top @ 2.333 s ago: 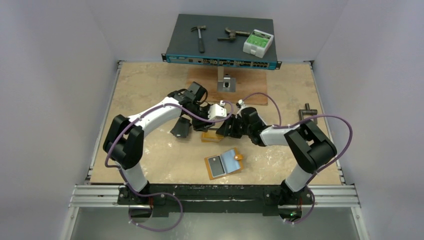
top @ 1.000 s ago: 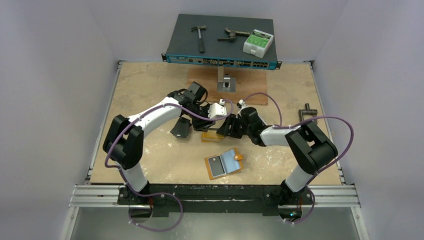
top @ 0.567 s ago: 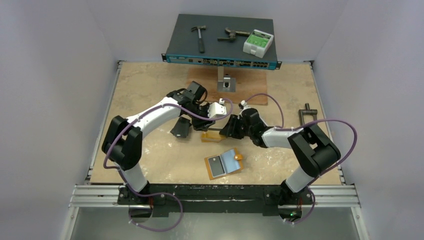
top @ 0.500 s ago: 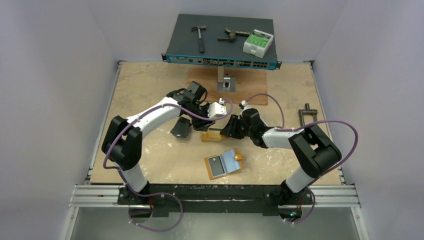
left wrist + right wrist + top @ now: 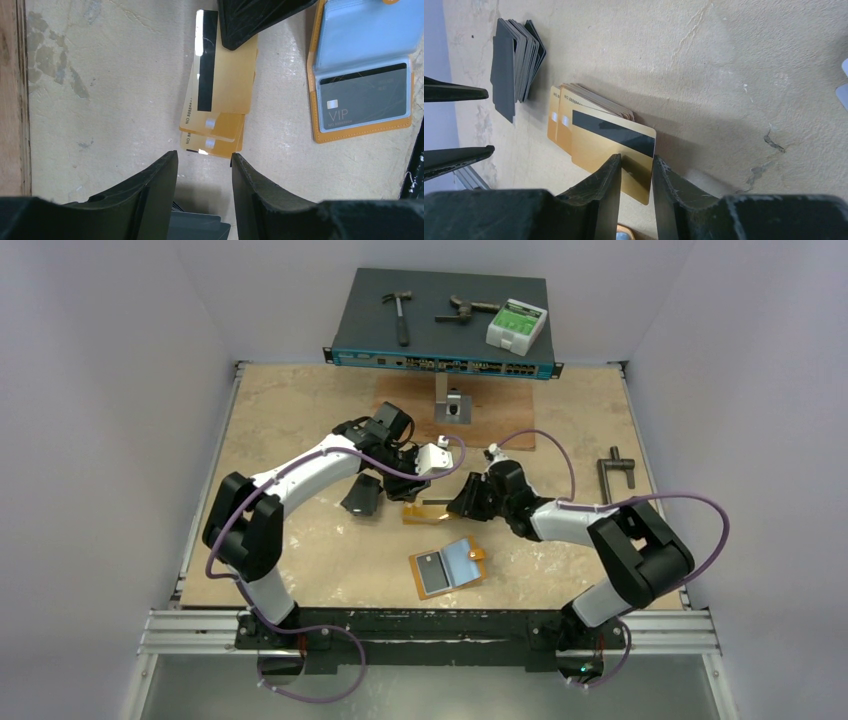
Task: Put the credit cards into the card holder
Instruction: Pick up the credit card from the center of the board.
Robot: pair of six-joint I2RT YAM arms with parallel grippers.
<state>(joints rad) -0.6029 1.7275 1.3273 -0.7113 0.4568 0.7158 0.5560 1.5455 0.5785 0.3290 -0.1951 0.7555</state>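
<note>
**Op:** Note, right arm. My right gripper (image 5: 636,160) has its jaws a narrow gap apart. The tips are over the end of the top gold card (image 5: 611,142) that faces that arm, stripe side up. Whether they press on it or only touch it, I cannot tell.

**Obs:** And the rest of the gold stack (image 5: 596,100)?

**Op:** It lies under that card, at the middle of the table (image 5: 300,410). The top one is slid partly off it toward my right arm.

**Obs:** Left side?

**Op:** On my left gripper (image 5: 203,157) the jaws are apart with nothing held, tips just short of the stack's other end. The grey card fan (image 5: 516,55) lies beside those jaws, on the stack's left-edge side.

**Obs:** Holder?

**Op:** The card holder (image 5: 462,562) lies open and flat between the stack and the table's near edge, apart from both jaws. One grey card (image 5: 364,102) sits in a sleeve.
</note>
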